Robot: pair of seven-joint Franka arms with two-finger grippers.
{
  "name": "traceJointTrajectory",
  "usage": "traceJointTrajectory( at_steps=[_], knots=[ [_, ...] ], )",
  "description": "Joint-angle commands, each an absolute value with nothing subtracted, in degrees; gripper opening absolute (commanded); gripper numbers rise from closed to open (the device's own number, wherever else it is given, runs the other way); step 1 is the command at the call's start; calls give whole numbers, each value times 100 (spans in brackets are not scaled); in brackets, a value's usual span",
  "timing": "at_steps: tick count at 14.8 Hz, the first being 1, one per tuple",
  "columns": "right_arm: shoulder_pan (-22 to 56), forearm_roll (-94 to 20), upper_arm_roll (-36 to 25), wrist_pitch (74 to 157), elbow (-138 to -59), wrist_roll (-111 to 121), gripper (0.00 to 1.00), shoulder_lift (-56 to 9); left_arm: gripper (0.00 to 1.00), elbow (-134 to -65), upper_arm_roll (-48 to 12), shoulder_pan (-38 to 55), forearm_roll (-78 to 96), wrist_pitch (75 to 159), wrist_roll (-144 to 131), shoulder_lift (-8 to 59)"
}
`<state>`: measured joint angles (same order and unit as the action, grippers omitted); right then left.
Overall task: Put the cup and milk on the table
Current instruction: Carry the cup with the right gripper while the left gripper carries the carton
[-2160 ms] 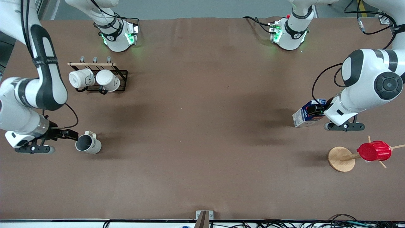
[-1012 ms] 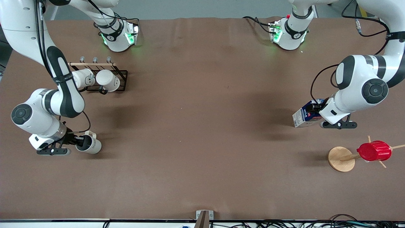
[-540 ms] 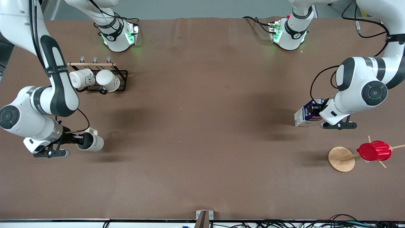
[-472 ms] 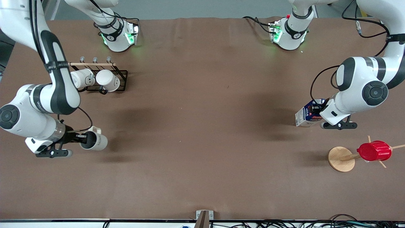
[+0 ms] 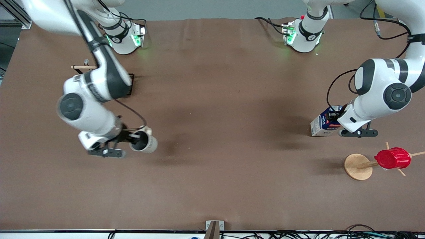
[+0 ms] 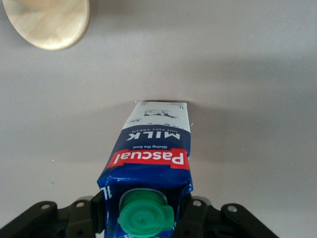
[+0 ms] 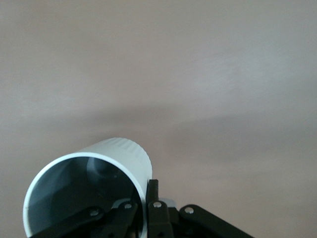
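Observation:
The cup (image 5: 144, 142) is a cream-white mug with a dark grey inside. My right gripper (image 5: 134, 137) is shut on its rim, one finger inside and one outside. It holds the cup upright in the air over the brown table (image 5: 219, 99). The right wrist view shows the cup (image 7: 94, 183) and the gripper (image 7: 146, 198) pinching the wall. The milk (image 5: 323, 125) is a blue and white carton that leans, with its bottom at the table surface. My left gripper (image 5: 334, 120) is shut on its top. In the left wrist view the gripper (image 6: 148, 218) clamps the milk (image 6: 153, 153) beside the green cap (image 6: 146, 218).
A black rack with a wooden bar (image 5: 81, 67) is mostly hidden by my right arm. A red ribbed cup (image 5: 392, 158) hangs on a wooden stand with a round base (image 5: 358, 166), nearer the front camera than the milk. The base also shows in the left wrist view (image 6: 47, 22).
My right gripper closed on the cup's rim, lifted it and carried it toward the middle of the table. The milk in my left gripper has tipped slightly more upright.

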<state>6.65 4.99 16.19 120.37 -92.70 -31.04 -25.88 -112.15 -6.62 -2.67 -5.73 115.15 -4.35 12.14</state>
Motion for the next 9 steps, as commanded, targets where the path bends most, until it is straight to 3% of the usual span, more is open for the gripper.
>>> traceJointTrajectory(
  at_steps=[1, 9],
  knots=[
    [1316, 817, 1758, 12295, -8913, -4181, 0, -3145, 22, -10707, -817, -246, -633, 10988, -457, 1151],
    [2767, 1397, 1758, 12656, -8306, -5660, 0, -4156, 22, -9880, -1537, -185, -124, 10547, -509, 1221]
  ],
)
